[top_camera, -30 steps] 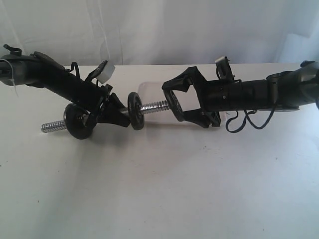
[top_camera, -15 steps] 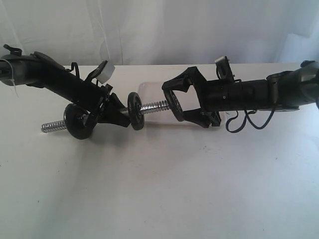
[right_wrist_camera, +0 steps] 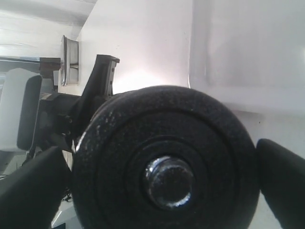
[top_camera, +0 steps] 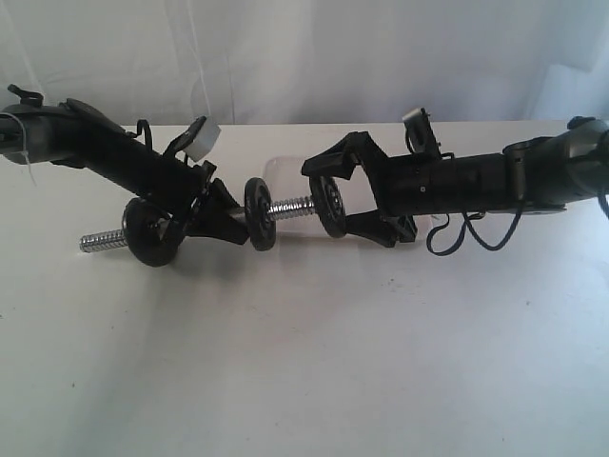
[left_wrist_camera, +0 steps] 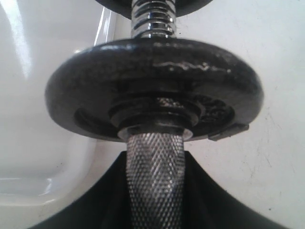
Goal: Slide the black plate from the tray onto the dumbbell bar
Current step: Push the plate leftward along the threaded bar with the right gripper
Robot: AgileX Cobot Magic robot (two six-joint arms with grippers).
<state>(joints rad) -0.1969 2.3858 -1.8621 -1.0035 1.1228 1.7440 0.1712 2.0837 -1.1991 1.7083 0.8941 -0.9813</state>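
Observation:
My left gripper [top_camera: 205, 215] is shut on the knurled middle of the dumbbell bar [top_camera: 290, 204], holding it off the table, tilted up to the right. Two black discs ride on the bar: one [top_camera: 152, 232] left of the gripper, one [top_camera: 259, 214] right of it. My right gripper [top_camera: 332, 202] is open around the black plate [top_camera: 331, 208], upright with its hole over the bar's right threaded tip. In the right wrist view the bar end [right_wrist_camera: 169, 182] shows inside the plate [right_wrist_camera: 162, 143]. The left wrist view shows the bar [left_wrist_camera: 155, 181] between dark fingers [left_wrist_camera: 95, 210] under a disc [left_wrist_camera: 152, 81].
The white tray [top_camera: 285, 171] lies on the table behind and under the right gripper, with its rim [left_wrist_camera: 43, 195] and floor [right_wrist_camera: 248, 43] in the wrist views. A loose cable [top_camera: 466, 233] hangs under the right arm. The bar's left threaded end [top_camera: 100, 241] sticks out leftward.
My right gripper has moved a little left with the black plate, which was already over the bar's right tip. The left arm and bar have stayed put.

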